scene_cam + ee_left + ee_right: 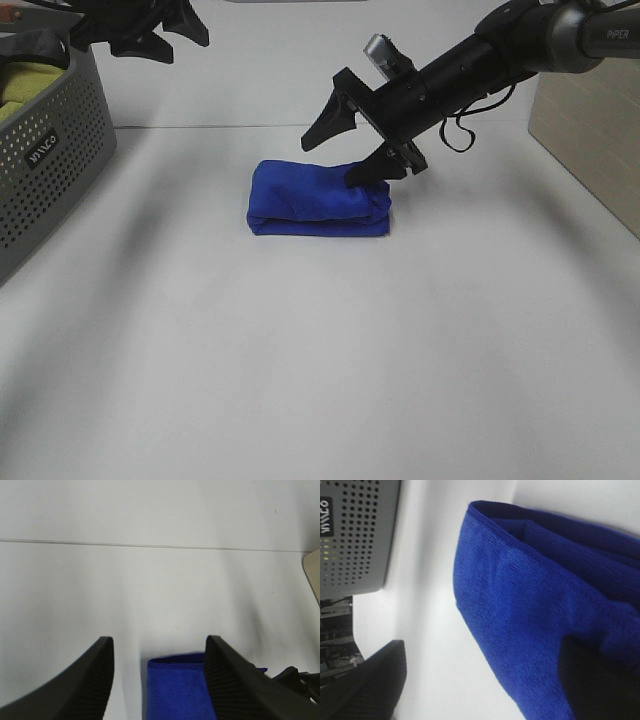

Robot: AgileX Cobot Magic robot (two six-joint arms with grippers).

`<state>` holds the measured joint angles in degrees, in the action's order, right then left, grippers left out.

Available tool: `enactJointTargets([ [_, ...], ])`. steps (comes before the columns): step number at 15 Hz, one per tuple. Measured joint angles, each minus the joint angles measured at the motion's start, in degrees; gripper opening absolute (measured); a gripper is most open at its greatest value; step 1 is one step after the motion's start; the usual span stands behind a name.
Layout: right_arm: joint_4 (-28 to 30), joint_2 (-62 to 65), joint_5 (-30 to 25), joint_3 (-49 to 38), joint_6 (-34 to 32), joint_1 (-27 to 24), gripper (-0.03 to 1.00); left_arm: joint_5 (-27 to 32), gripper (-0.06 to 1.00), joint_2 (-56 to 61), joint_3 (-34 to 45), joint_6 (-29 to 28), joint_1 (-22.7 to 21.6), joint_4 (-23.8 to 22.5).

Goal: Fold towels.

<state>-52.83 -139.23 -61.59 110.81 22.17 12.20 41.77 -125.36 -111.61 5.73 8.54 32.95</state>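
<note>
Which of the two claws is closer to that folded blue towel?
The right gripper: one finger presses the blue towel at its right end. The left gripper hangs open, raised beyond the towel, apart.

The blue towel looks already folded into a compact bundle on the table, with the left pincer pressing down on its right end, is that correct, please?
Not quite: it is the right pincer, open, that presses one fingertip on the right end of the folded blue towel. The exterior high view shows this; the left pincer hangs raised near the grey basket.
</note>
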Motion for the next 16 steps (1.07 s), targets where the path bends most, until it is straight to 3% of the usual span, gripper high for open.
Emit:
enactJointTargets([
  [2,6.65,-0.06,-0.46,0.00,-1.15,0.00,0.78,0.00,0.53,0.00,0.00,0.00,0.00,-1.09],
  [6,11.63,-0.06,0.63,0.00,-3.72,0.00,0.78,0.06,0.53,0.00,0.00,0.00,0.00,-1.38],
  [9,12.26,0.57,0.63,0.00,-4.93,0.00,0.78,2.52,0.53,0.00,0.00,0.00,0.00,-2.69],
  [13,20.05,8.37,-0.80,0.00,-8.25,0.00,0.78,7.96,0.53,2.12,0.00,0.00,0.00,-7.62],
  [16,27.44,14.09,-6.36,0.00,-12.20,0.00,0.78,13.24,0.53,7.05,0.00,-0.34,0.00,-12.20],
])
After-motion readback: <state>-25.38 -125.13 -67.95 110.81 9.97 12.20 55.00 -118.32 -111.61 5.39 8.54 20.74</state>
